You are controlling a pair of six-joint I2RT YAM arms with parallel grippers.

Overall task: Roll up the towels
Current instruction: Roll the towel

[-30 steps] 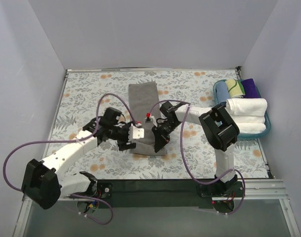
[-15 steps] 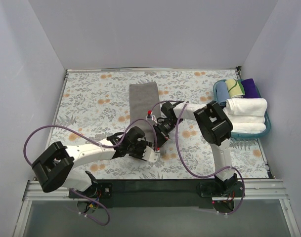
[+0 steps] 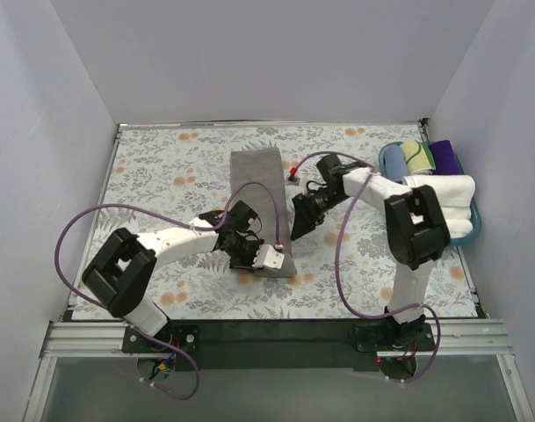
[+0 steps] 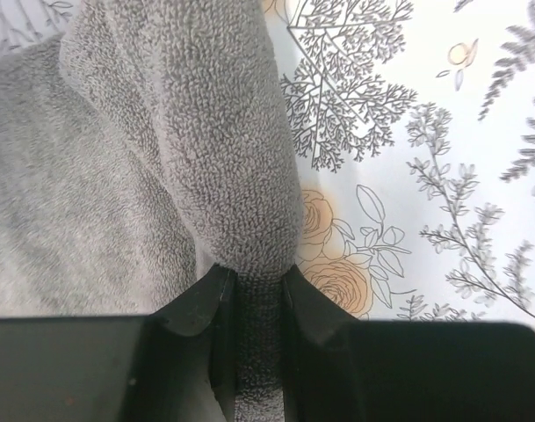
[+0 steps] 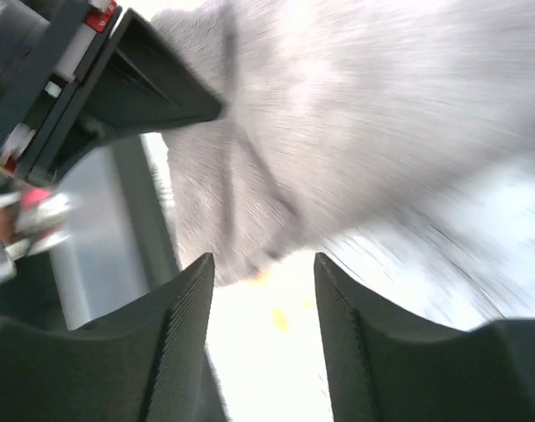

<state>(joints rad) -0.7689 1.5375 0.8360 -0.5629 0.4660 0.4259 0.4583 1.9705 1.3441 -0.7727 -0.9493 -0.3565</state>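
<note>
Teal basket (image 3: pixel 384 165) right of grey towel (image 3: pixel 254 178)

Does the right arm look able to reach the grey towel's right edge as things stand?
Probably yes. The right gripper is open close beside the grey towel at its right edge with nothing visible between them, and the left gripper pinches only the towel's near end.

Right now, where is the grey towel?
Top view: the grey towel lies in the middle of the floral covering, left of the blue basket, its near end pinched by the left end effector.
</note>
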